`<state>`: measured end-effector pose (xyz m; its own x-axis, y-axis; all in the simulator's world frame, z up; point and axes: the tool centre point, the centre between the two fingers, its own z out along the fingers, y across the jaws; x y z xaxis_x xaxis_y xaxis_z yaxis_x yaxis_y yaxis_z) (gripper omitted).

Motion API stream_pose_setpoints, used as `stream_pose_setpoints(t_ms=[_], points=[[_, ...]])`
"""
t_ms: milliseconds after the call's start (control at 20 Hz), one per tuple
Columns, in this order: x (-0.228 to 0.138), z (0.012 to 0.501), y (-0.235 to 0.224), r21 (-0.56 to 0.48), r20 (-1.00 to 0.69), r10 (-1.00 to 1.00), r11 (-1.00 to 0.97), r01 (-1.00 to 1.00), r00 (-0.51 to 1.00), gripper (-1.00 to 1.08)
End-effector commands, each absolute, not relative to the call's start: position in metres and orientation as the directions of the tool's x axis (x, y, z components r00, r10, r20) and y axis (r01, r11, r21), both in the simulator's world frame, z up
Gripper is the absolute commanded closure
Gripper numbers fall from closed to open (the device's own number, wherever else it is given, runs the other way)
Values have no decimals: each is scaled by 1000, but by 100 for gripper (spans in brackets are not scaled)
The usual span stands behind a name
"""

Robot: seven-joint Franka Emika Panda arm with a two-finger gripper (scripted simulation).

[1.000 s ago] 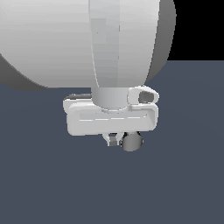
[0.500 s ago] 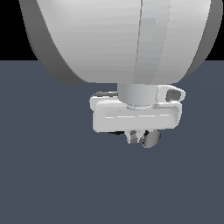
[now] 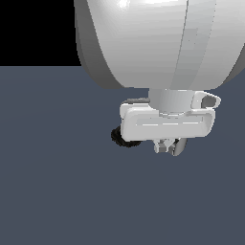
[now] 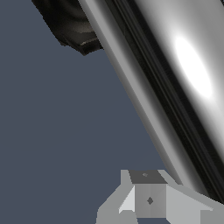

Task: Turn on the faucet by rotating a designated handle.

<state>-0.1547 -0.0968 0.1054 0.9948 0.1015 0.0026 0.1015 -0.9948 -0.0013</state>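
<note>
In the exterior view the faucet's round ridged black base [image 3: 123,138] shows partly behind the white gripper body. My gripper [image 3: 165,146] hangs under the big white arm with its fingers close together, holding nothing. The handle's silver round end [image 3: 178,147] sits right beside the fingertips, on the exterior view's right, and seems to touch them. In the wrist view the handle [image 4: 175,87] is a glossy silver bar slanting from the top down the right side past my fingertips [image 4: 149,200].
The faucet stands on a flat dark blue-grey floor [image 3: 57,182]. The big white arm link [image 3: 158,43] fills the top of the exterior view and hides what lies behind it.
My gripper has moved toward the exterior view's right. The handle's silver end has moved with it and risen slightly. The black base has come into view beside the gripper.
</note>
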Motion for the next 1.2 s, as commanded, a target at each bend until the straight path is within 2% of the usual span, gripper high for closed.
stream_pose_setpoints(t_ms=[0,350,450,1150], points=[[-152,103,-111,0,0,97,-995,97,995,108],[-147,103,-141,0,0,97,-995,97,995,108],[-143,105,-128,0,6,118,-993,118,993,108],[-103,105,-160,0,4,112,-994,112,994,108]])
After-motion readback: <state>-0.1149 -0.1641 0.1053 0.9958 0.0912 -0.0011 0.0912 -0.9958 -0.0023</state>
